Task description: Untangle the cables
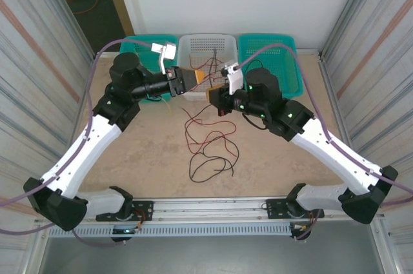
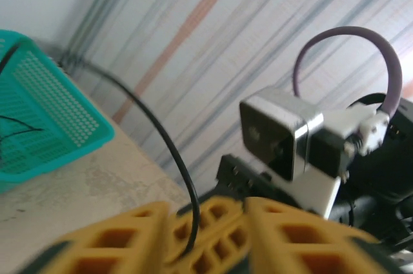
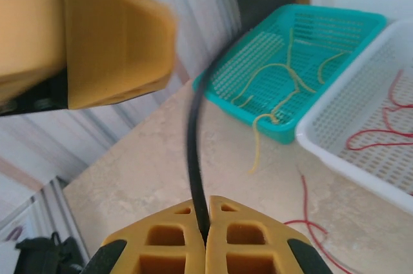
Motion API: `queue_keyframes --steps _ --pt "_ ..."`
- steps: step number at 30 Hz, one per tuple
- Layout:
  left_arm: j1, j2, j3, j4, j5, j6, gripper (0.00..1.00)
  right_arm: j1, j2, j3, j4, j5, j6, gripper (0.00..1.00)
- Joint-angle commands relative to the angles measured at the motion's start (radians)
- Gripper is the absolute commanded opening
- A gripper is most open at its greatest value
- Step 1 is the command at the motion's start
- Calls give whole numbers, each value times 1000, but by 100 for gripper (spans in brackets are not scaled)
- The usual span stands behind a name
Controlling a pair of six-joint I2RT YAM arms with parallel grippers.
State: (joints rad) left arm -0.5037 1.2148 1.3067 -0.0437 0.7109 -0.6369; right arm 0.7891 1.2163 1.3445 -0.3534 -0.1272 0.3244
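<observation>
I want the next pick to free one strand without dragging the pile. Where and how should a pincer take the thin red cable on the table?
Grip the thin red cable on its far stretch, towards the white mesh basket, where it seems clear of the thin black cable loops. Come straight down from above, closing across the strand: it lies flat on the beige table.

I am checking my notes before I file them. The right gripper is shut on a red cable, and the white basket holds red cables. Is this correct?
One detail is wrong. The right wrist view shows the right gripper shut on a black cable, not a red one. The rest stands: the white basket holds red cables.
</observation>
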Motion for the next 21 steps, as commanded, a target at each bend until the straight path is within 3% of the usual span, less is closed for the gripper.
queue_keyframes --steps 1,6,10,15,21 --pt "7 -70 -1 -101 -143 124 69 -75 -32 22 -21 22 47 0" --pt "7 -143 -53 -132 -278 147 70 -281 57 156 -131 -14 77 0" --pt "6 -148 -45 -260 -323 186 62 -427 183 307 -205 -17 91 0" --pt "7 -180 -133 -299 -292 207 57 -545 364 517 -289 37 64 0" --pt "7 -189 -235 -403 -396 214 57 -641 580 689 -346 79 61 0"
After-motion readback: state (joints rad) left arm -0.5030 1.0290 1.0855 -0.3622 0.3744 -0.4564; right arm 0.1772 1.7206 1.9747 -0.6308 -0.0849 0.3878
